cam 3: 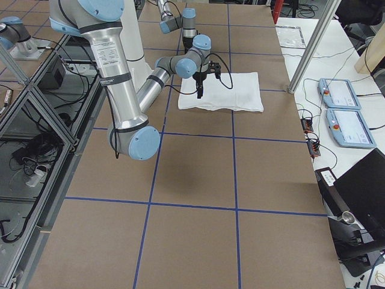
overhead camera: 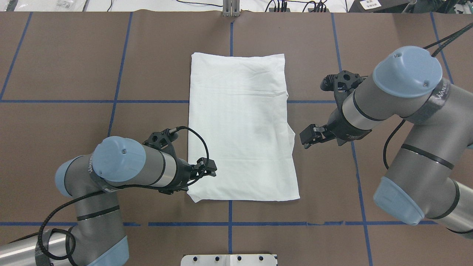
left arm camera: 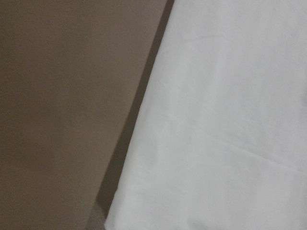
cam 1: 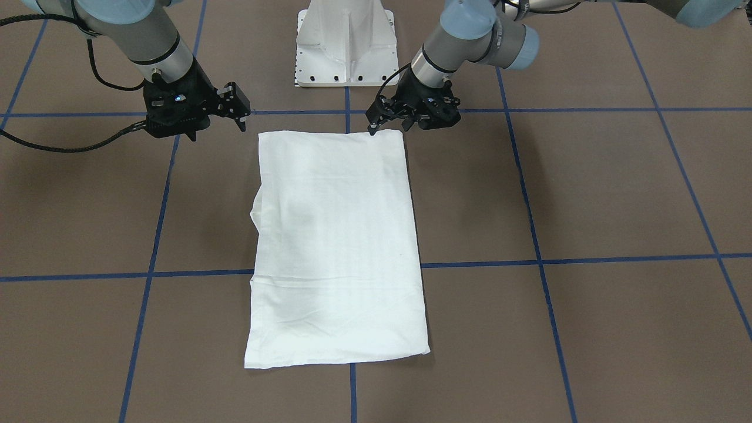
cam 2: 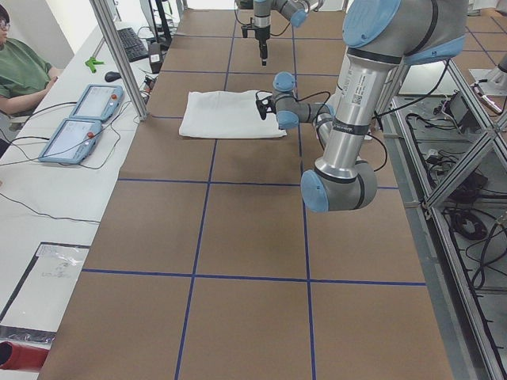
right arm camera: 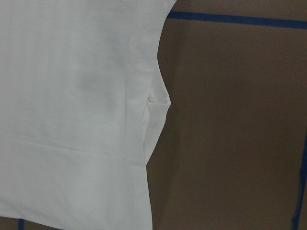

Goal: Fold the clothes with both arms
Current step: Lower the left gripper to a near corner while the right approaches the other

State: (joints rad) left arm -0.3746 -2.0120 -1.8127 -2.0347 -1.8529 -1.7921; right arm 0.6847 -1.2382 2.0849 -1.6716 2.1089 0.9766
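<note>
Overhead exterior shows the white T-shirt (overhead camera: 240,129) folded into a tall rectangle. It lies flat at the middle of the brown desk (overhead camera: 66,66), across the blue tape lines (overhead camera: 119,70). A small flap (overhead camera: 292,132) of cloth juts from its long edge on the robot's right.

The left gripper (overhead camera: 207,168) sits at the shirt's near corner on the robot's left. Its jaws stand apart with no cloth between them, and in the front-facing view one fingertip points down at that corner. The right gripper (overhead camera: 307,136) hangs just beside the right edge near the flap, off the fabric, with its jaws parted and empty.

The left wrist view shows only the shirt's edge and bare desk, with a dark shadow line between them. The right wrist view looks down on the flap.
</note>
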